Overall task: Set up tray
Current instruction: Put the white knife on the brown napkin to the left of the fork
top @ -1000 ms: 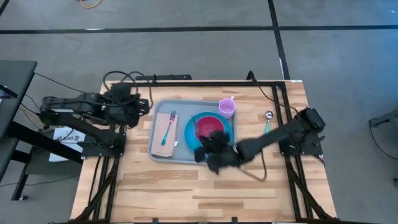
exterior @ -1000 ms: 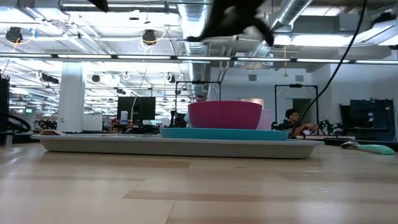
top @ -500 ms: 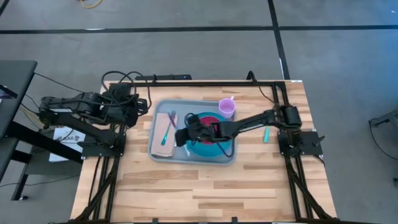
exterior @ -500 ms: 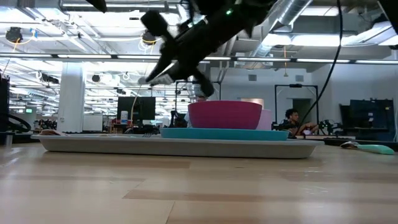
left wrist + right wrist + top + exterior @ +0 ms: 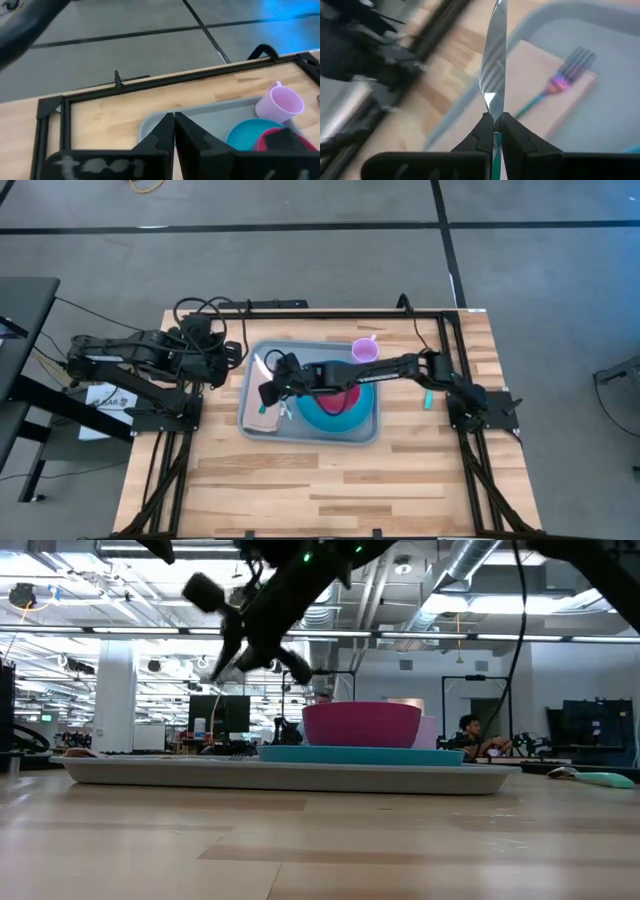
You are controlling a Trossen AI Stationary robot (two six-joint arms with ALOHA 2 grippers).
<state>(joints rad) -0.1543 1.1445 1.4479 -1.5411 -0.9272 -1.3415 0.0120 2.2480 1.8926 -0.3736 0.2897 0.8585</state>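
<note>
So nearer the back desk edge sits the tray (image 5: 360,432), mid-desk. Right hand (image 5: 270,392), clenched on one knife (image 5: 493,75), hovers over its left part, probably to lay it by the one fork (image 5: 271,383) on the one napkin (image 5: 262,420). One plate (image 5: 330,418), one bowl (image 5: 361,724), one cup (image 5: 365,351) aboard. Left hand (image 5: 174,131) waits off the tray's far-left corner, pinched together, empty.
</note>
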